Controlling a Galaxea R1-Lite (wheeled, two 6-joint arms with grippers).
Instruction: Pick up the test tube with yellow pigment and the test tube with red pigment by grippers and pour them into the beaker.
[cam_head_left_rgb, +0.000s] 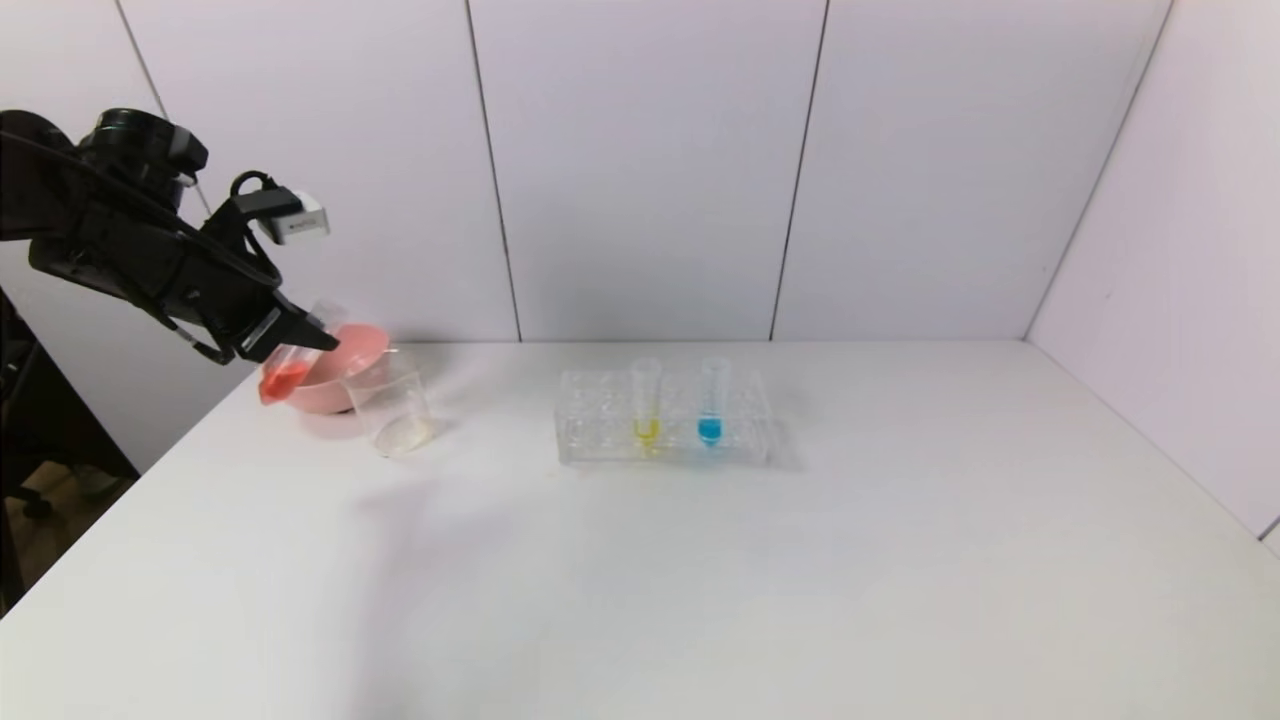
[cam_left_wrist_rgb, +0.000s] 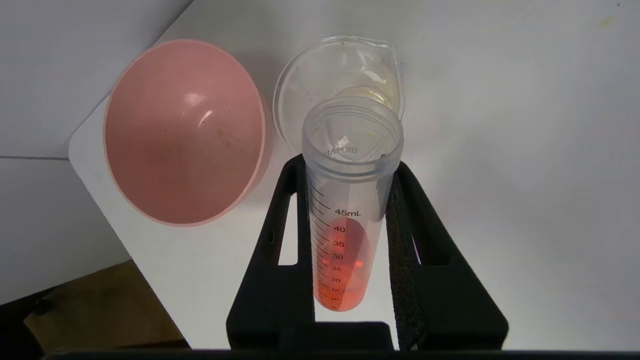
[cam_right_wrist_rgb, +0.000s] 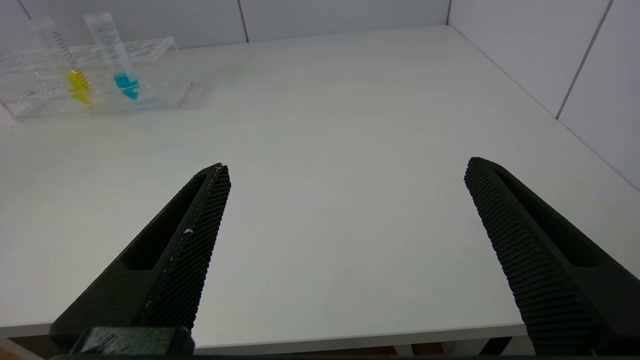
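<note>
My left gripper (cam_head_left_rgb: 300, 335) is shut on the test tube with red pigment (cam_head_left_rgb: 290, 372), held tilted in the air at the far left, above and beside the pink bowl. In the left wrist view the tube (cam_left_wrist_rgb: 347, 200) sits between the two black jaws of the left gripper (cam_left_wrist_rgb: 348, 172), red liquid at its closed end, its open mouth towards the beaker (cam_left_wrist_rgb: 340, 80). The beaker (cam_head_left_rgb: 392, 405) stands on the table right of the bowl. The test tube with yellow pigment (cam_head_left_rgb: 646, 400) stands in the rack. My right gripper (cam_right_wrist_rgb: 345, 172) is open and empty at the table's near edge, out of the head view.
A pink bowl (cam_head_left_rgb: 355, 385) stands behind the beaker near the table's left corner, also in the left wrist view (cam_left_wrist_rgb: 182, 132). The clear rack (cam_head_left_rgb: 665, 420) at mid-table also holds a blue-liquid tube (cam_head_left_rgb: 711, 400). White wall panels close the back and right.
</note>
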